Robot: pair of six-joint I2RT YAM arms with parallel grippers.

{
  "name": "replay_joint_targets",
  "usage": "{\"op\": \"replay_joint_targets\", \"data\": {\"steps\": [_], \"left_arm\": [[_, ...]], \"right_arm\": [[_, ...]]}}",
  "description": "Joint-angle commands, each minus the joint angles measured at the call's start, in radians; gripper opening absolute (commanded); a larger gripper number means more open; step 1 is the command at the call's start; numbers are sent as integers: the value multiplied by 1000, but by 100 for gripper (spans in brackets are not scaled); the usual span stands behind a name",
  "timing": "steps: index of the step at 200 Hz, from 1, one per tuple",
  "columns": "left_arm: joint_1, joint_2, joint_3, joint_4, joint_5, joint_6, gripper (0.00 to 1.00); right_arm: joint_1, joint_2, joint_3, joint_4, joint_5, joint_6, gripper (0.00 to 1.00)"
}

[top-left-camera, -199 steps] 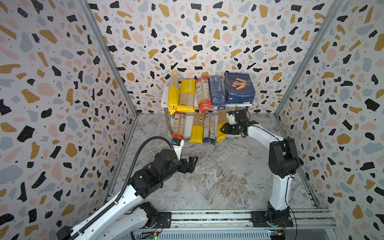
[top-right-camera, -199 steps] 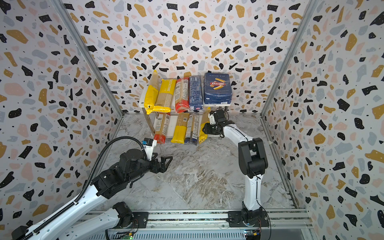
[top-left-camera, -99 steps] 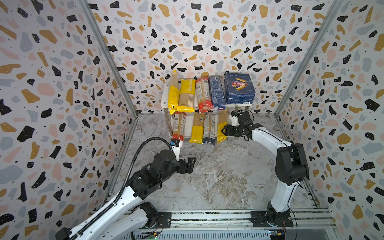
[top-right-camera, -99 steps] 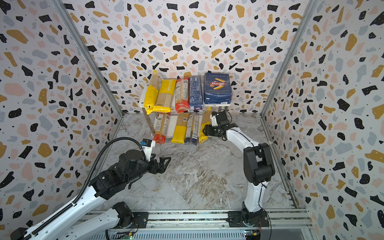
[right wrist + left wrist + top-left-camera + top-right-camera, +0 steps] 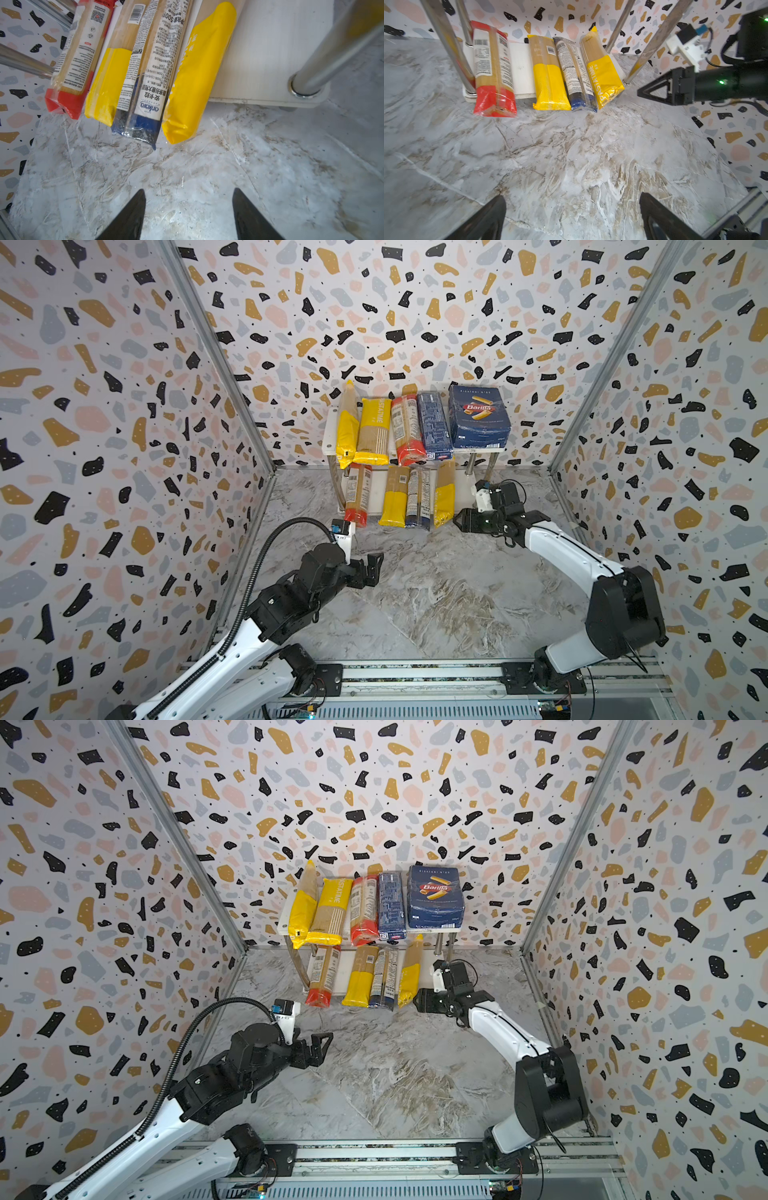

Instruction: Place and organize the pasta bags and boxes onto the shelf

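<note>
The shelf [image 5: 521, 66] stands at the back of the bench [image 5: 415, 597], against the speckled wall. It is two flat white boards on shiny round chrome legs.

The upper board carries five things side by side. From the left they are:
- a yellow bag [image 5: 346, 429]
- a yellow PASTATIME bag [image 5: 374, 429] with pale spaghetti showing through a clear panel
- a clear bag with red ends [image 5: 407, 429]
- the long narrow dark blue box [image 5: 434, 425]
- the wide Barilla rigatoni box [image 5: 478, 416], matt cardboard with a red logo

On the lower board lie four slim, glossy plastic packs, their front ends jutting past the board's front edge over the marbled grey bench:
- a clear pack with red ends [image 5: 494, 68]
- a yellow-ended pack [image 5: 550, 83]
- a clear pack with dark-blue ends [image 5: 143, 89] labelled ankara
- a second PASTATIME pack [image 5: 604, 79], tilted against its neighbour

The right pincer [image 5: 189, 189] hovers low just beside that tilted pack's front end. Its black wedge-shaped fingers are apart with nothing between them. The left pincer [image 5: 572, 196] hangs over bare bench, well apart from the shelf, its jaws spread wide and empty.
</note>
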Motion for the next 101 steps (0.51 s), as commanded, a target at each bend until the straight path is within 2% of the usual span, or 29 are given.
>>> {"op": "replay_joint_targets", "data": {"steps": [1, 22, 48, 67, 101], "left_arm": [[5, -26, -21, -16, -186, -1, 100], [5, -30, -30, -33, -353, -14, 100], [5, -20, -60, 55, -434, -16, 100], [4, 2, -103, 143, -523, -8, 100], [4, 17, -204, 343, -632, 64, 100]], "right_arm": [[24, -146, -61, -11, 8, 12, 67], [33, -258, -121, -26, 20, -1, 68], [37, -353, -165, -69, 85, -9, 69], [45, -404, -189, -105, 185, -3, 71], [45, -519, -273, -91, 316, 6, 76]]}}
